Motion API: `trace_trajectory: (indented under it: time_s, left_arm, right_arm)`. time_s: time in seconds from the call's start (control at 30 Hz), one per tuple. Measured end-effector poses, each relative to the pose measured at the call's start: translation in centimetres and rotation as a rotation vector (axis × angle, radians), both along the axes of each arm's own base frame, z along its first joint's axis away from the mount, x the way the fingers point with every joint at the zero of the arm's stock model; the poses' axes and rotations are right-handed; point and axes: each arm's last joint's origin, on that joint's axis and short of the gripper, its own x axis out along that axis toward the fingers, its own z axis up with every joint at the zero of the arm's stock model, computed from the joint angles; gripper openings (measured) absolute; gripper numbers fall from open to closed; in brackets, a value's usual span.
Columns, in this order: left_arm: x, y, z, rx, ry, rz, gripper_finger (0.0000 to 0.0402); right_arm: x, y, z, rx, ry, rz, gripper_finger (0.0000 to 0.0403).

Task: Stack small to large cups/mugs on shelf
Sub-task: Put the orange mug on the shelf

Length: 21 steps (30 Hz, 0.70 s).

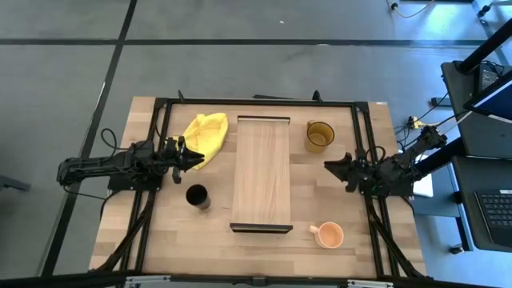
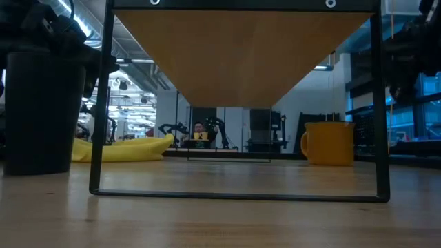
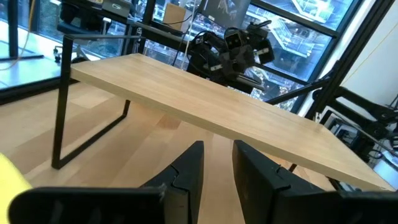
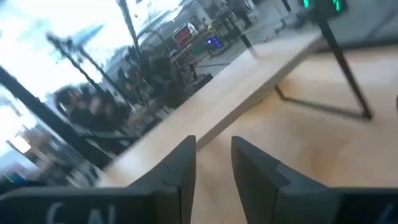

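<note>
The light-wood shelf stands on its dark end brackets in the middle of the table. The small black cup stands upright left of it, and shows large in the low view. The amber mug stands at the far right, and also shows in the low view. The peach mug stands at the near right. My left gripper hovers left of the shelf, just far of the black cup, open and empty. My right gripper hovers right of the shelf, between the two mugs, part open and empty.
A crumpled yellow cloth lies at the far left, beside the shelf and just past my left gripper. A dark metal frame runs around the tabletop. Bare wood shows along the table's near edge.
</note>
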Motion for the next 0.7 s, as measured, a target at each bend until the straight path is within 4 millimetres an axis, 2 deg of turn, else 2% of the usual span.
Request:
trace_trajectory:
  time_s: [0.1,0.3,0.43,0.7]
  left_arm:
    - [-0.01,0.08,0.00,0.004,0.000,0.028,0.0080]
    - [-0.01,0.08,0.03,-0.137,-0.022,0.030,0.0080]
    - [-0.01,0.08,0.04,-0.135,-0.021,0.030,0.0080]
    - [-0.01,0.08,0.03,-0.138,-0.022,0.031,0.0080]
  right_arm:
    - [0.00,-0.01,0.01,0.090,-0.024,-0.004,0.0103]
    - [-0.01,-0.05,0.10,0.108,-0.036,-0.015,0.0103]
    - [-0.05,-0.10,0.59,0.181,-0.094,-0.023,0.0103]
    - [-0.09,-0.19,0.80,0.051,-0.073,-0.056,0.0103]
